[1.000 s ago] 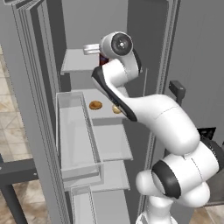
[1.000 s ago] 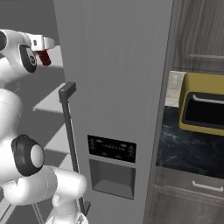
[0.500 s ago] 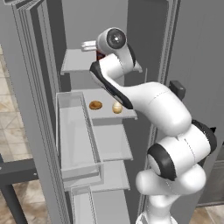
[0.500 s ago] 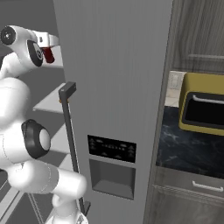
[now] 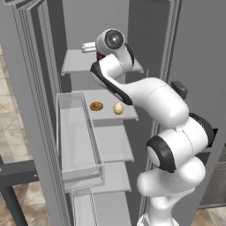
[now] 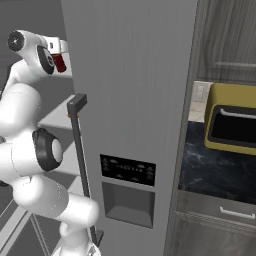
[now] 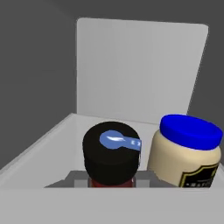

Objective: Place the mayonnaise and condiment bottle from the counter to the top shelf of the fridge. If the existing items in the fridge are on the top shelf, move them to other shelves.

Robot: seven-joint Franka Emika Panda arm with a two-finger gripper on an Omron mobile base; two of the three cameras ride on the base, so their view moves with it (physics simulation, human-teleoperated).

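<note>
**Over the top shelf: bottle in the pincer, jar just beside it**

Up at the fridge's (image 5: 44,110) uppermost level, the gripper (image 7: 112,181) is clenched on the condiment bottle (image 7: 112,159), whose dark cap faces the hand camera while the red body drops away below it. Its long axis runs across the gripper's own line, so the bottle hangs upright under the hand, straight over the top shelf (image 5: 75,62).

What the coming move turns on is the neighbour. In the hand view the mayonnaise (image 7: 186,151) sits just to the right of the bottle, blue lid at about cap level, with only a narrow gap between them; I cannot tell whether they touch lower down. Pale shelf surface lies open to the left and on the far side.

From the left base view, the existing items (image 5: 106,107) rest on the shelf below, so the top level needs no clearing.

My judgement: the jar is already placed, and the bottle needs only a straight set-down and release, with any drift kept leftward, away from the jar.
</note>
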